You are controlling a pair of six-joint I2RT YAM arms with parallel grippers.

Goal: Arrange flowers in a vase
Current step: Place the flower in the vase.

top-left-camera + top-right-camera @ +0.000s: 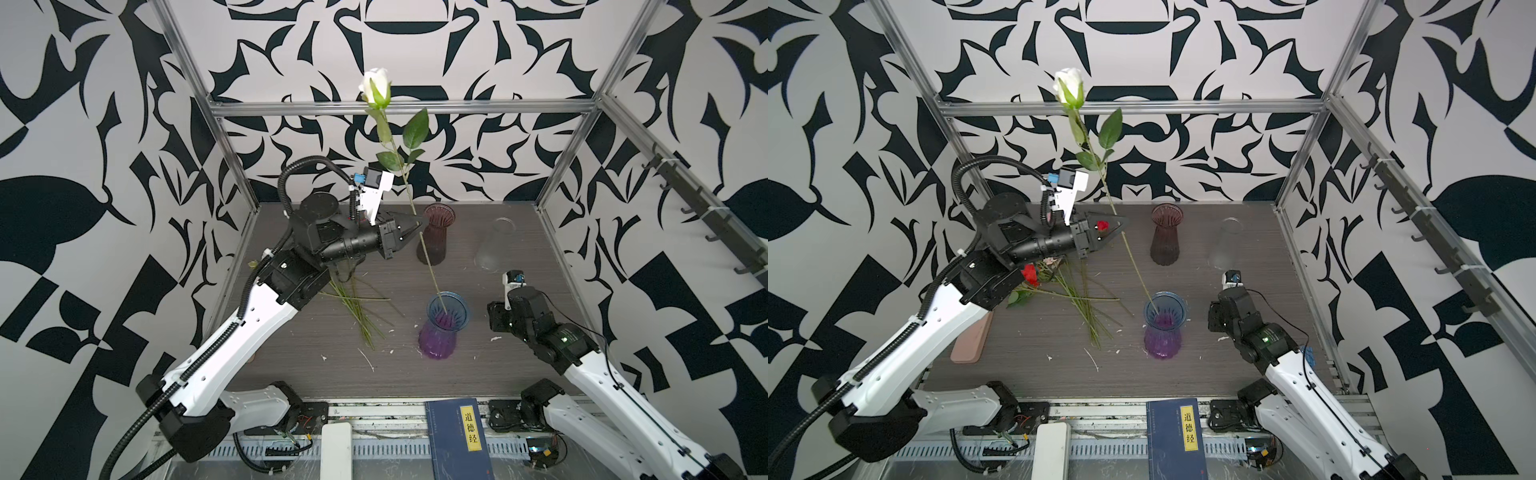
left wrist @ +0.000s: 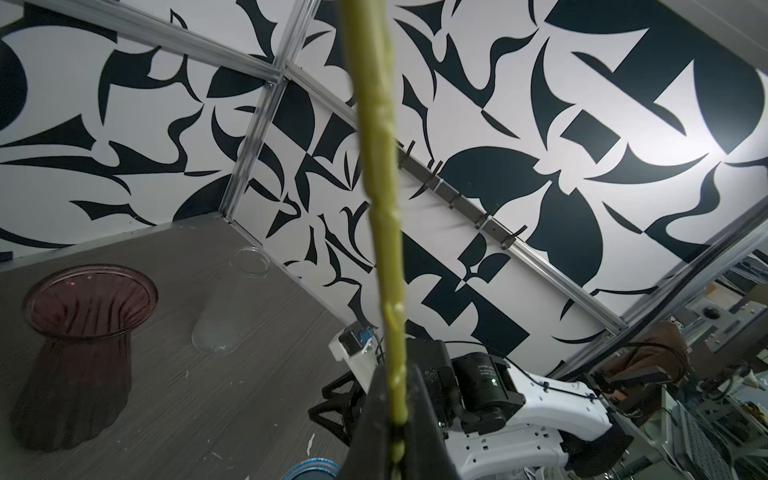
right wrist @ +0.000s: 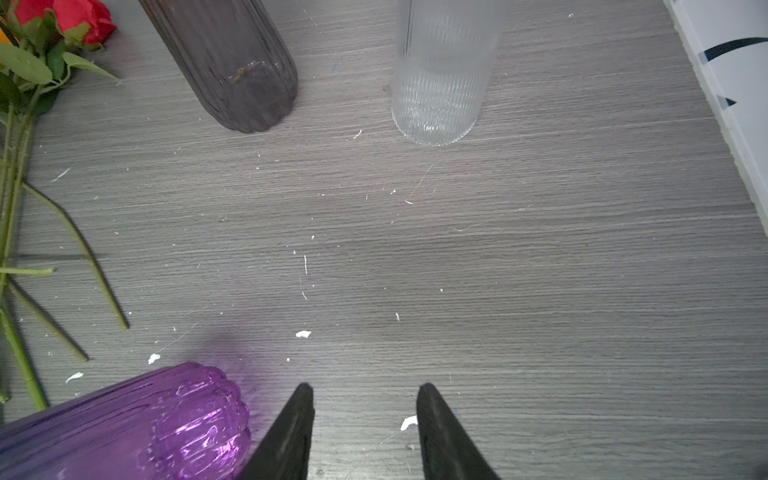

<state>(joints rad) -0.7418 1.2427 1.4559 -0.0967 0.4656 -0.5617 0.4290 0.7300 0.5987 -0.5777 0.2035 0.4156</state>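
The counter (image 1: 519, 353) is carrying 3 vases and a heap of loose flowers (image 1: 1075, 299) lying below the left arm. The white rose (image 1: 376, 88) is standing tall and tilted, with its bloom high up and its stem end sitting just inside the mouth of the purple vase (image 1: 438, 338). The left gripper (image 1: 415, 227) is clenching the thin stem about midway. The right gripper (image 3: 365, 390) is hanging parted and empty, just beside the purple vase's base. With the stem slanting this much, a downward push is risking a catch on the rim, tipping the vase or bending the stem. Releasing too soon is risking the top-heavy rose levering back out
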